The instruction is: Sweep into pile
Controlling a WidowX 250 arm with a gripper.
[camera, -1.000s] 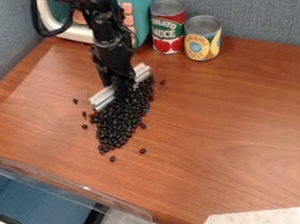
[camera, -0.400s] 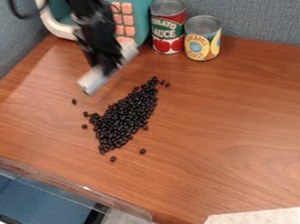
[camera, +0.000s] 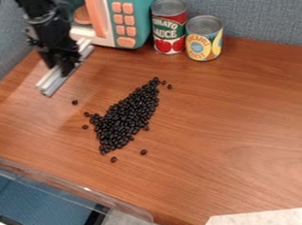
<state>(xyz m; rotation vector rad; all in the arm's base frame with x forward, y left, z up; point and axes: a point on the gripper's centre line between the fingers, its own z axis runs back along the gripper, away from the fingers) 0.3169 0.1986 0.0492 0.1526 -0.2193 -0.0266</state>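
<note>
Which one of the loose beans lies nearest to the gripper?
The lone bean up and left of the pile; every other loose bean lies farther from the gripper.

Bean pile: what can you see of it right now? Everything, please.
The bean pile is many small, shiny black beans heaped low on the wood-grain table, stretched slantwise and tapering to a thin far end. A few stray beans lie loose around it. The pale bar at the tool sits apart from it.
</note>
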